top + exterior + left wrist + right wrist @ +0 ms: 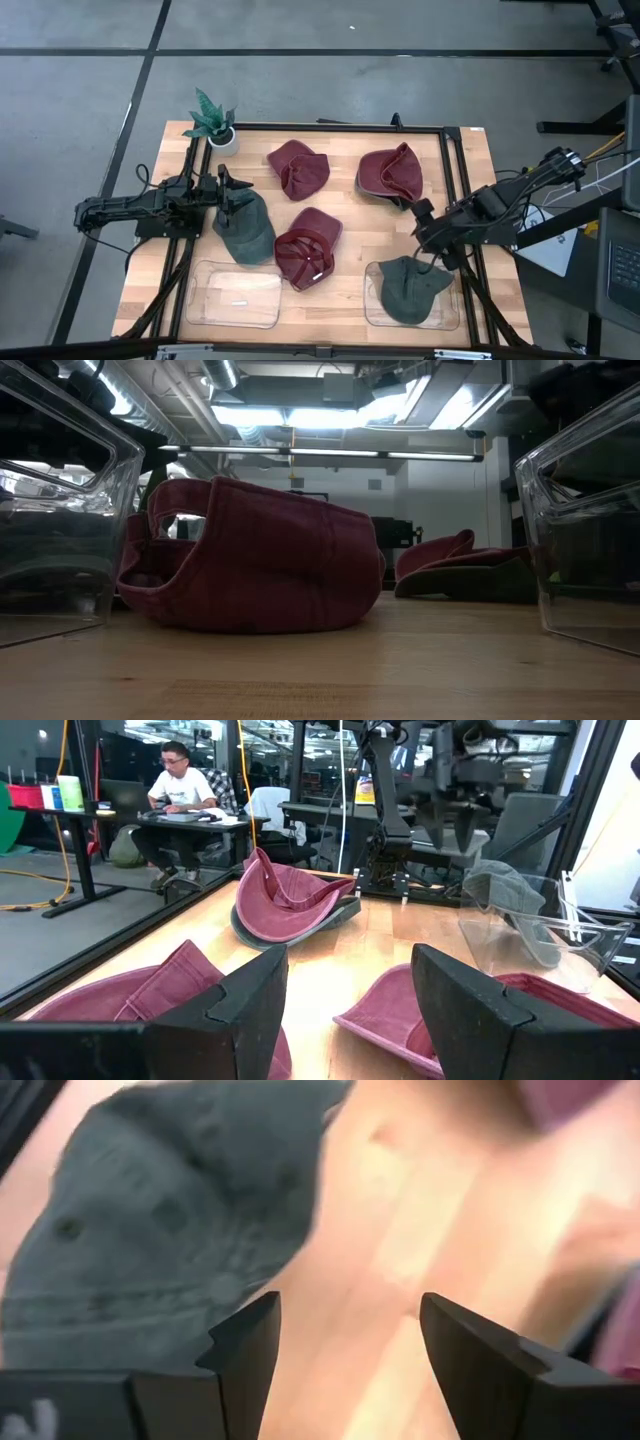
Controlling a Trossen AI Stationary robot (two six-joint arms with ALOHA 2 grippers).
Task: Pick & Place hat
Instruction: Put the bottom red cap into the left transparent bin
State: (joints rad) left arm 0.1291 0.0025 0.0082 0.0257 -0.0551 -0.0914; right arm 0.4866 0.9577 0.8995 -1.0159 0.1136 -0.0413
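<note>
Green cloth fills the right-hand clear bin (pixel 372 310) from overhead: a green hat (pixel 412 288) lies inside it, and the right claw (pixel 436 262) hangs just above the hat's far edge, near the bin's rim. Over to the right wrist view, and the two dark fingers (pixel 243 1350) stand spread with nothing between them, the green hat (pixel 165 1230) beside them and bare wood beyond. Only the overhead picture shows the whole spread: three maroon hats (pixel 308 246) across the wooden tabletop (pixel 345 215), a second clear bin (pixel 236 295) at front left, a small potted plant (pixel 214 120) in the far left corner, and a second green hat (pixel 246 230) lying under the left claw (pixel 228 183). The left wrist view shows that claw spread wide too, with a maroon hat (pixel 290 905) upturned ahead and a person (pixel 180 795) seated at a desk beyond. Down low, one maroon hat (pixel 255 560) looms between the two bins' walls, dark parts of the arms in the upper corners.
</note>
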